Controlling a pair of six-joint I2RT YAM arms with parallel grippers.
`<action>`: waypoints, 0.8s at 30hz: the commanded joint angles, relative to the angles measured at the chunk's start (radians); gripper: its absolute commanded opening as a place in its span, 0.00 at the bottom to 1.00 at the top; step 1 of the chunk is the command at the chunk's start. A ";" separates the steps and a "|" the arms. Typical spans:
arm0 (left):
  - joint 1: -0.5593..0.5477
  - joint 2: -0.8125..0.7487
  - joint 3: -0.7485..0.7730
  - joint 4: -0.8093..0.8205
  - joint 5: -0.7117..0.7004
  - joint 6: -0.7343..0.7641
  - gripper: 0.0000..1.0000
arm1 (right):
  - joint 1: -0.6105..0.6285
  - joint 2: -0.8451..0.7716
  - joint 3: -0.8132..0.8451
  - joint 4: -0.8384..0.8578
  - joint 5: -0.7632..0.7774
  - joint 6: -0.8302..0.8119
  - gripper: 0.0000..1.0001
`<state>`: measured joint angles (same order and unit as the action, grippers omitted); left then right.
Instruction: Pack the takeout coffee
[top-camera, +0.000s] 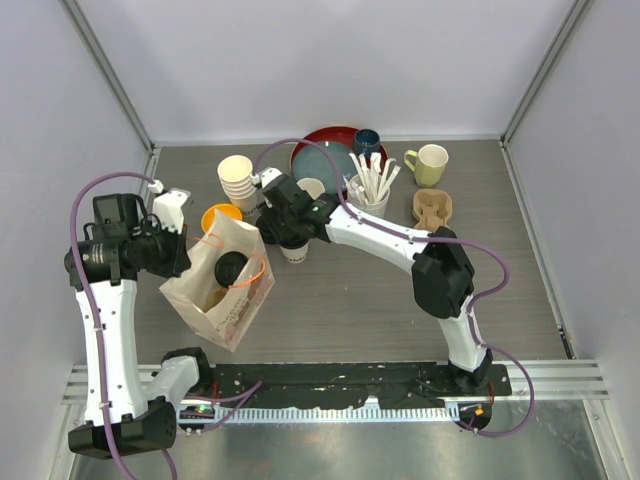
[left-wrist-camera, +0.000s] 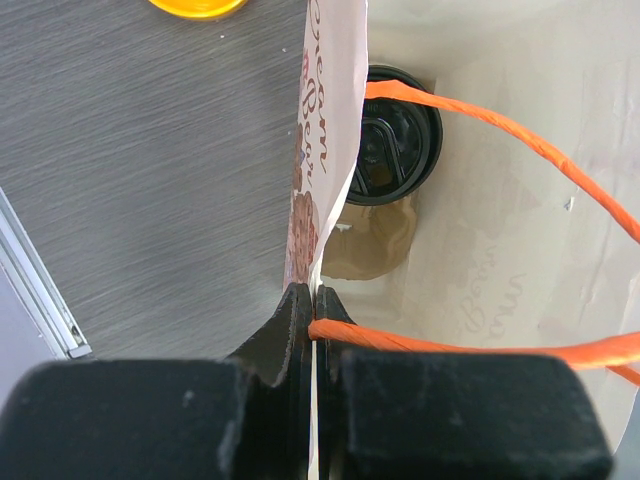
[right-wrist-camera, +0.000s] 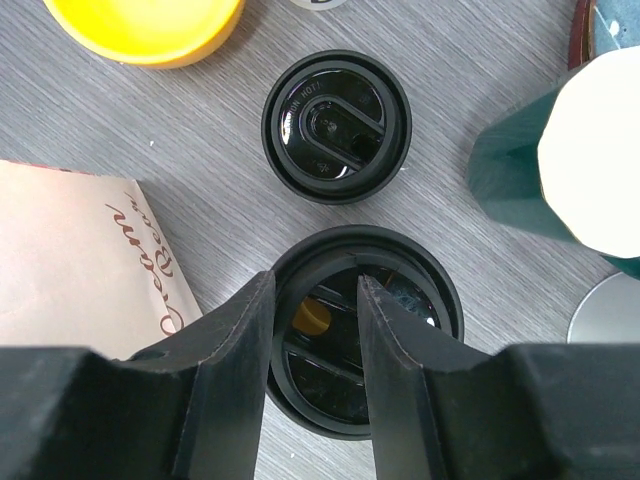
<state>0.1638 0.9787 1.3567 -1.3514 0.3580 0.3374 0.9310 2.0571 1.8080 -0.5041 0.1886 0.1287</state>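
Observation:
A paper bag (top-camera: 222, 290) with orange handles stands open at the left, and my left gripper (top-camera: 188, 252) is shut on its rim (left-wrist-camera: 318, 200). Inside it lies one takeout coffee, its black lid (left-wrist-camera: 395, 135) showing. My right gripper (top-camera: 283, 228) hovers right over a second coffee cup (top-camera: 296, 252) on the table. Its fingers (right-wrist-camera: 315, 280) are apart, the left one over the rim of the lid (right-wrist-camera: 425, 290) and the right one over its middle. Loose black lids lie just beyond it.
An orange bowl (top-camera: 220, 215) and a stack of paper cups (top-camera: 237, 178) sit behind the bag. A red plate (top-camera: 325, 150), a dark teal mug (top-camera: 367, 142), a yellow-green mug (top-camera: 430, 163), a cup of stirrers (top-camera: 372, 190) and a wooden piece (top-camera: 432, 208) fill the back right.

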 joint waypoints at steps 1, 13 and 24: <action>-0.001 -0.008 -0.005 -0.109 -0.001 0.014 0.00 | 0.022 0.000 0.045 -0.002 0.048 -0.015 0.42; -0.001 -0.006 -0.001 -0.107 0.015 0.018 0.00 | 0.034 -0.071 -0.044 -0.022 0.069 -0.034 0.22; -0.001 -0.002 0.001 -0.107 0.015 0.023 0.00 | 0.042 -0.156 -0.041 -0.042 0.083 -0.040 0.33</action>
<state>0.1638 0.9787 1.3563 -1.3514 0.3607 0.3481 0.9649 2.0083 1.7645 -0.5327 0.2329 0.1043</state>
